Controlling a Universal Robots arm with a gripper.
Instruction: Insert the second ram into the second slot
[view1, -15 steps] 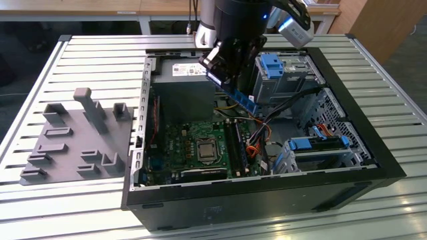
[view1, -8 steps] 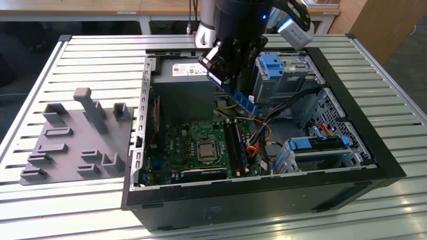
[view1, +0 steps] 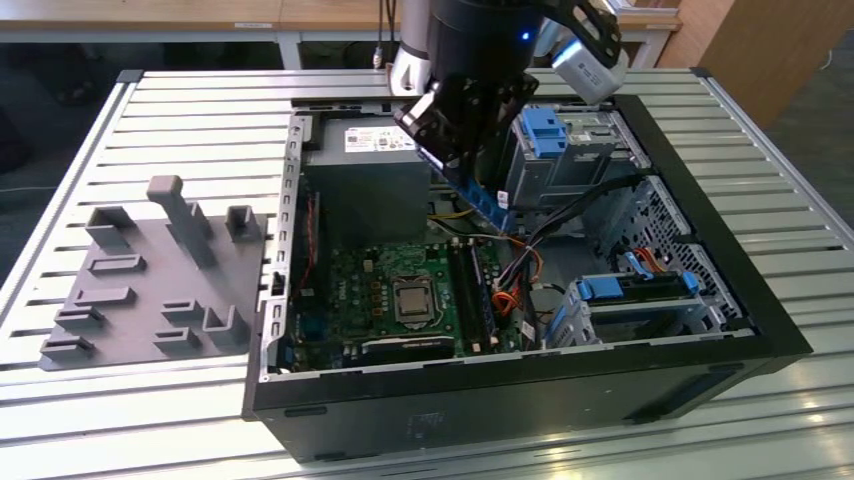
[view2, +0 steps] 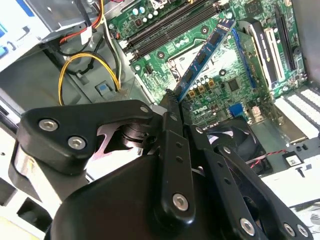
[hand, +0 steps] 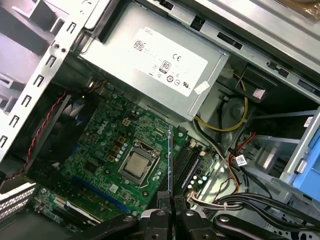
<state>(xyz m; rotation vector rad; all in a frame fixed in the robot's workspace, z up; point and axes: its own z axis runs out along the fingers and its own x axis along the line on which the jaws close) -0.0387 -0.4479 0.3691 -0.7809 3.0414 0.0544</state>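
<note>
My gripper (view1: 461, 160) hangs over the open computer case (view1: 747, 300) and is shut on the second ram (view1: 483, 198), a thin blue stick with black chips. In the exterior view the stick slants down from the fingers, above the motherboard (view1: 360, 290) and clear of it. In the second wrist view the second ram (view2: 207, 52) reaches out from the gripper (view2: 172, 100) across the board. In the first wrist view the second ram (hand: 170, 160) is edge-on beside the black memory slots (hand: 187, 160), held by the gripper (hand: 171, 197). The slots (view1: 470, 285) lie below the stick. Which is the second slot I cannot tell.
A grey power supply (view1: 380, 140) with a white label fills the case's far corner. Light-blue drive-bay clips (view1: 547, 130) and a second set (view1: 641, 285) stand at the exterior view's right, with loose cables (view1: 527, 265) between. A grey fixture plate (view1: 160, 280) lies on the table at the left.
</note>
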